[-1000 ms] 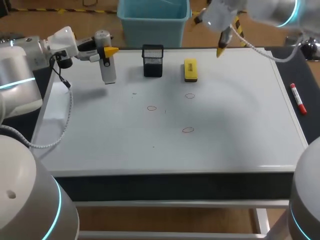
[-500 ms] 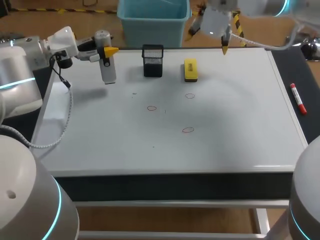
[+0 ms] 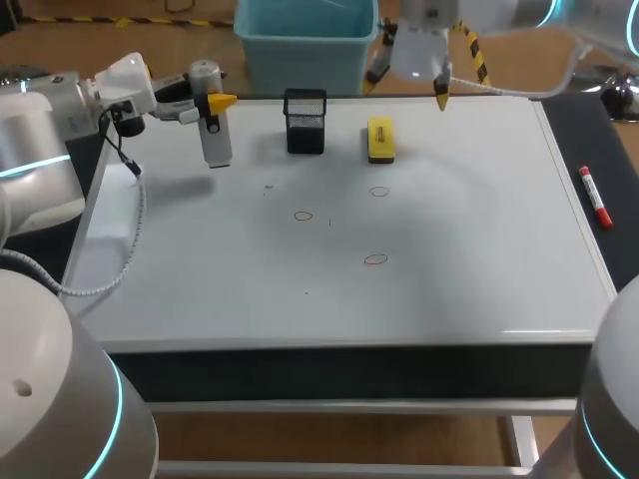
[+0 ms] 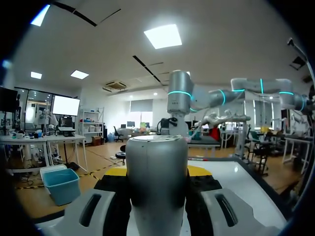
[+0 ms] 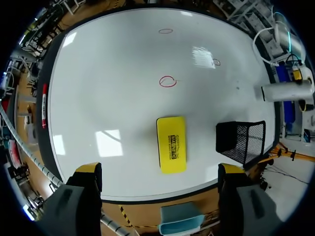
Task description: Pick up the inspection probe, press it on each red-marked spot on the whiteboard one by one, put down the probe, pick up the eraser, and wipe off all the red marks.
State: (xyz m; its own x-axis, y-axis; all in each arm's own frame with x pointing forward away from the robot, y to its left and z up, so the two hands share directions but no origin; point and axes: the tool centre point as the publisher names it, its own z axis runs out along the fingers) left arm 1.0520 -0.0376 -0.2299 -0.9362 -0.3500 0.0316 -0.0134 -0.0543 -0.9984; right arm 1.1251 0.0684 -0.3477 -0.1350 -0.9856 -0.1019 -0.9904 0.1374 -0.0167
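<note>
head view has the left end effector (image 3: 212, 103) clamped on the upright inspection probe (image 3: 214, 135) above the whiteboard's (image 3: 479, 230) far left, clear of the red marks (image 3: 375, 259), while the right end effector (image 3: 406, 88) hangs wide open over the eraser (image 3: 380, 139) at the far edge, likely to line up a grasp.

Left gripper: in the upper left of the frame we see our left gripper (image 3: 212, 102) clasping the inspection probe (image 3: 216, 145), a grey cylinder hanging upright over the far left part of the whiteboard (image 3: 469, 249).
Right gripper: at the upper middle we find our right gripper (image 3: 407, 86), fingers spread wide, above the board's far edge.
Eraser: the yellow eraser (image 3: 380, 139) lies flat just below that gripper.
Holder: a black mesh holder (image 3: 306, 122) stands left of the eraser.
Red marks: we count three red circles (image 3: 304, 216), (image 3: 378, 192), (image 3: 375, 259) around the frame's middle.
Marker: a red marker (image 3: 595, 196) lies on the dark strip at the right edge.
</note>
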